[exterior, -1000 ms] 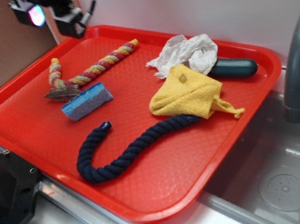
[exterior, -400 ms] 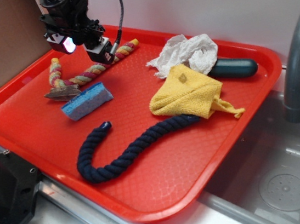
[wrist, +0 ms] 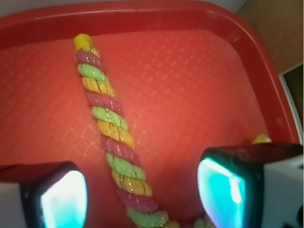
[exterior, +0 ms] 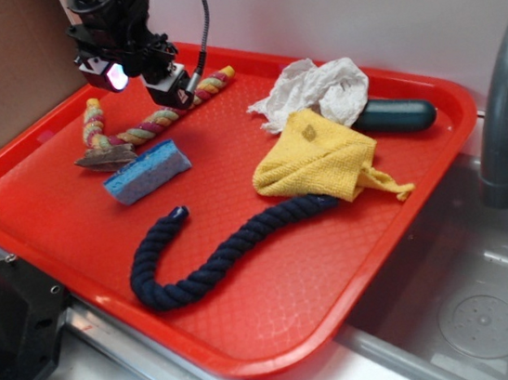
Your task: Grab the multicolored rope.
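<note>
The multicolored rope (exterior: 158, 116), twisted from yellow, red-pink and green strands, lies on the red tray (exterior: 71, 223) at its back left, bent into a hook with a separate greyish-brown object by the sponge. My gripper (exterior: 141, 78) hangs just above the rope's middle stretch, open. In the wrist view the rope (wrist: 114, 147) runs from the far yellow tip down between the two glowing pads (wrist: 64, 199), nearer the left one, touching neither.
A blue sponge (exterior: 147, 171) lies just in front of the rope. A thick navy rope (exterior: 215, 251) curves across the tray's front. A yellow cloth (exterior: 320, 158), crumpled white paper (exterior: 316, 88) and a dark green object (exterior: 394, 115) sit at the right. A sink and grey faucet (exterior: 501, 110) stand to the right of the tray.
The gripper came down from the top left edge of the view to just over the rope's middle. In the last 0.4 s nothing has moved.
</note>
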### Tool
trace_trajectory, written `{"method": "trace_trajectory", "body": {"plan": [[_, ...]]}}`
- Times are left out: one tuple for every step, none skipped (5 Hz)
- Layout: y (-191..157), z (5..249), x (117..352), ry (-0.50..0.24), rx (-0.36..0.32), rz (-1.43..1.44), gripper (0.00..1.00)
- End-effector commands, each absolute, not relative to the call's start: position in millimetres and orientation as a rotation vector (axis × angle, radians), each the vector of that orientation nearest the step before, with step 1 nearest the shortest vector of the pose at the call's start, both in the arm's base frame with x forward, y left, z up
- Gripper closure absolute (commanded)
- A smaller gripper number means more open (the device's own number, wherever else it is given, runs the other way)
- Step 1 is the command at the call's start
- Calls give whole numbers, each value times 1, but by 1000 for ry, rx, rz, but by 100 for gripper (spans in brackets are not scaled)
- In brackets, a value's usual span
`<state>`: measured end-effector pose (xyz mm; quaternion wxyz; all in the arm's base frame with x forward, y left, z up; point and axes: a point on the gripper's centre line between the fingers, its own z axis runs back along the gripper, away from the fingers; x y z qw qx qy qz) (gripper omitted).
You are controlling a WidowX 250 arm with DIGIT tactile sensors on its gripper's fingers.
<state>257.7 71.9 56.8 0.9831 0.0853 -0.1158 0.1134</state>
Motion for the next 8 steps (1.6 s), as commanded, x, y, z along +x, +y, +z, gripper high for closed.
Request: {"method": "trace_trajectory", "body": {"plan": [[73,44,288,-224,164,188,0],[63,30,292,-160,157,162,0],[60,20,291,-96,187,174,100],[60,27,287,-96,183,182,100],[62,44,276,-111,166,208,100],[62,93,246,-177,172,278,100],[64,138,213,-345,89,404,100],[65,186,201,-399,81,563,100]]}}
